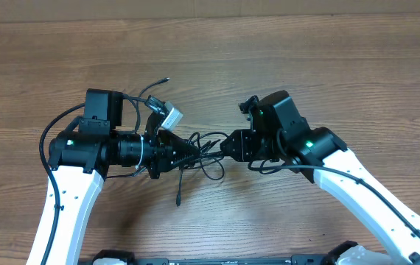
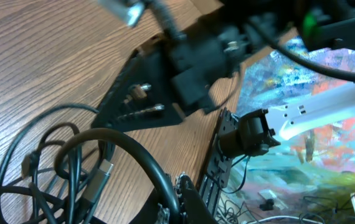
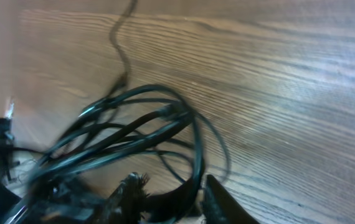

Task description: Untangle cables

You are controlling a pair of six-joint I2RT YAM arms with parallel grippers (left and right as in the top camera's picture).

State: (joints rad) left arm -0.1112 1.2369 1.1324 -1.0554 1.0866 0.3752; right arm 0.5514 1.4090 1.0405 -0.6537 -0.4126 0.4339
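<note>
The cables (image 1: 204, 153) are a tangle of thin black cords held above the wooden table between my two grippers. A silver camera sits above the left gripper. One loose end (image 1: 178, 199) trails toward the front and another (image 1: 163, 81) points to the back. My left gripper (image 1: 186, 147) is shut on a black cord loop (image 2: 141, 163), with more loops and a grey plug (image 2: 98, 180) beside it. My right gripper (image 1: 226, 145) faces it, closing on a cord (image 3: 195, 177) of the bundle (image 3: 127, 140); its fingertips (image 3: 176, 198) sit low over the table.
The wooden table (image 1: 328, 66) stretches all round. The thick black robot cable (image 1: 48, 136) loops out left of the left arm. The right gripper's black body (image 2: 184, 68) fills the middle of the left wrist view, close to the left gripper.
</note>
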